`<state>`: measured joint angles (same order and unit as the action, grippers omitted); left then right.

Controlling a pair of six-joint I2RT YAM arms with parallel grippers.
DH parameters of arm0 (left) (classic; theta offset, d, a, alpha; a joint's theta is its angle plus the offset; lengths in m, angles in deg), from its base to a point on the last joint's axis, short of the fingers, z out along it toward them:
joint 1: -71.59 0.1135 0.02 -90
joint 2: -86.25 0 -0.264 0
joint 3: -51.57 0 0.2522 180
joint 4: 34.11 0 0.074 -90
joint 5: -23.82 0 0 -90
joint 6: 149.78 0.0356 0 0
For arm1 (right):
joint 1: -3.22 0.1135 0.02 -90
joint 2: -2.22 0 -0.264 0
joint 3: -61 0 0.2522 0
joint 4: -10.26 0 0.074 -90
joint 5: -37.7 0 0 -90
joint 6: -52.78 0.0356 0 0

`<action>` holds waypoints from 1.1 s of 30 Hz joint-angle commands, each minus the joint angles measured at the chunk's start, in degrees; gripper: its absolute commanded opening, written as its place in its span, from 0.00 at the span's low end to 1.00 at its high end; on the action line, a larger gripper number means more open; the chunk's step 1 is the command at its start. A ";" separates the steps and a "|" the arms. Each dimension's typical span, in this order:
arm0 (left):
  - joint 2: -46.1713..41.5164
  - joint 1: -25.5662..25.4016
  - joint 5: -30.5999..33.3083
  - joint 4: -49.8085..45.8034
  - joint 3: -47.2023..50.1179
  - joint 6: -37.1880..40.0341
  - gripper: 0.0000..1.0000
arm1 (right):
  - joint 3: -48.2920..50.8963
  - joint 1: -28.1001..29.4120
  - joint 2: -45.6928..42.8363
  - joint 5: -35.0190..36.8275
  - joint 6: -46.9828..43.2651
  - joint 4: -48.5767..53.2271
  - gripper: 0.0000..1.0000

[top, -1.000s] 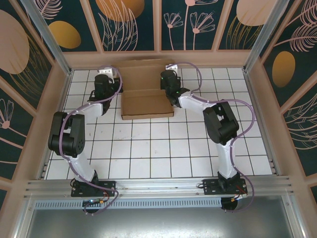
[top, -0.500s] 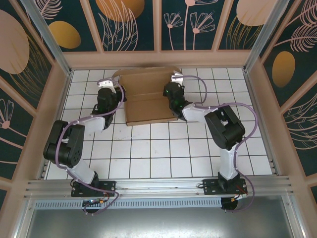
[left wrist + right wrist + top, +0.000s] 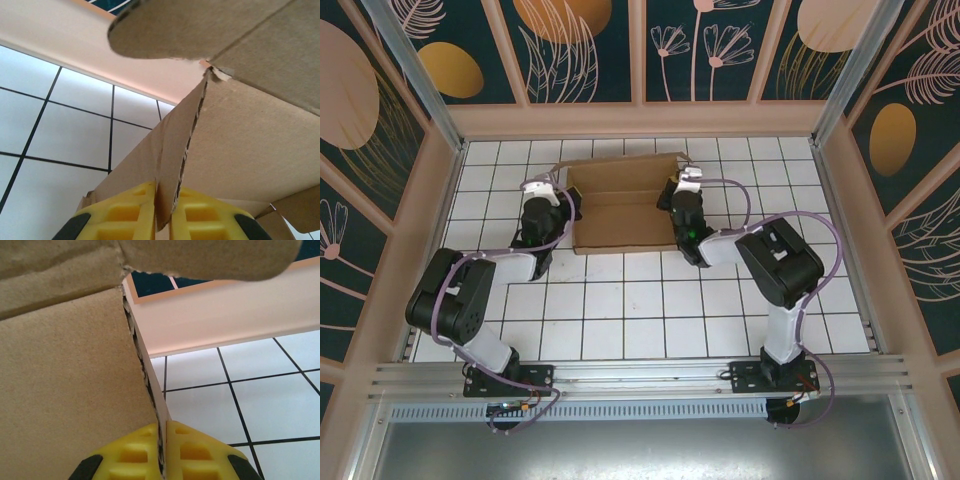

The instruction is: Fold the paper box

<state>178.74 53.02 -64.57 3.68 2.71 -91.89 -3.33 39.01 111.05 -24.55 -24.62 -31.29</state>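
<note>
The paper box (image 3: 625, 205) is a shallow brown cardboard tray at the back middle of the tiled table, with its rear lid flap standing up. My left gripper (image 3: 567, 204) straddles the box's left side wall. In the left wrist view that corrugated wall (image 3: 172, 150) stands between the yellow fingers (image 3: 132, 212), and the left gripper (image 3: 164, 192) is part open around it. My right gripper (image 3: 677, 206) holds the right side wall. In the right wrist view the right gripper (image 3: 163, 427) is shut on the wall's thin edge (image 3: 147, 375), with a rounded flap overhead.
A peach-coloured back wall (image 3: 640, 118) runs just behind the box, and side walls (image 3: 432, 200) close in the table on the left and right. White tiles (image 3: 630, 300) stretch from the box toward the arm bases.
Both grippers have drawn the box away from the back wall toward the near side. The rear flap, earlier lying back, now stands more upright behind the tray.
</note>
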 commanded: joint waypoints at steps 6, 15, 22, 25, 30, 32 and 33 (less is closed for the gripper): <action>-2.31 -1.90 -1.96 -0.27 6.32 -3.91 0.13 | 8.42 0.97 -3.14 -7.97 3.57 -9.61 0.00; -5.38 -2.12 0.92 -2.67 11.71 -7.34 0.13 | 13.61 3.00 -4.58 -9.00 4.07 -10.83 0.00; -6.26 -2.11 2.35 -4.35 14.04 -8.15 0.13 | 17.52 4.83 -5.52 -8.57 5.92 -10.44 0.02; -5.84 -2.13 2.52 -4.38 14.26 -8.15 0.13 | 18.31 5.93 -5.36 -7.06 6.97 -9.38 0.03; -6.48 -2.17 2.82 -5.23 13.62 -7.96 0.12 | 17.52 8.11 -5.18 0.13 5.95 -7.80 0.04; -7.07 -2.11 2.73 -5.41 13.56 -8.11 0.13 | 17.45 8.32 -5.00 0.45 3.09 -9.85 0.03; -7.48 -2.17 2.76 -5.49 13.50 -8.21 0.13 | 17.14 8.30 -4.89 1.45 1.20 -10.56 0.02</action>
<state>172.42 51.20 -62.25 -1.06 16.70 -99.15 12.91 46.58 105.41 -26.38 -21.29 -45.93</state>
